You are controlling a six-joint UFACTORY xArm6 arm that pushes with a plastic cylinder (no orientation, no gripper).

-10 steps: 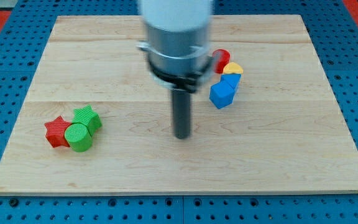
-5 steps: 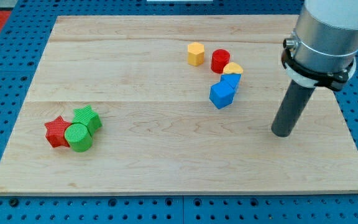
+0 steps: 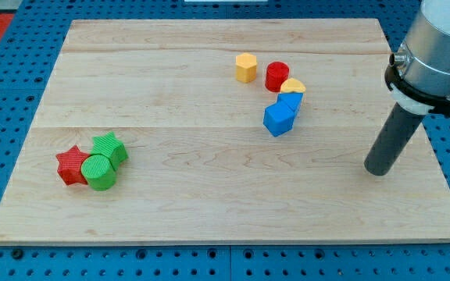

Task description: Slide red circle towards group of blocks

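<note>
The red circle (image 3: 277, 76) stands on the wooden board (image 3: 209, 187) at the upper middle-right. A yellow heart-shaped block (image 3: 293, 85) touches its lower right side. Below that sit two blue blocks, a smaller one (image 3: 291, 101) and a larger one (image 3: 278, 119). A yellow hexagon (image 3: 245, 67) lies just left of the red circle, apart from it. My tip (image 3: 378, 170) rests on the board far to the right and below the red circle, touching no block.
At the lower left a red star (image 3: 72, 165), a green star (image 3: 109, 147) and a green circle (image 3: 98, 172) sit bunched together. The blue pegboard table (image 3: 6, 94) surrounds the board.
My tip has swept from the board's middle to the right side, uncovering the yellow hexagon. No block has moved.
</note>
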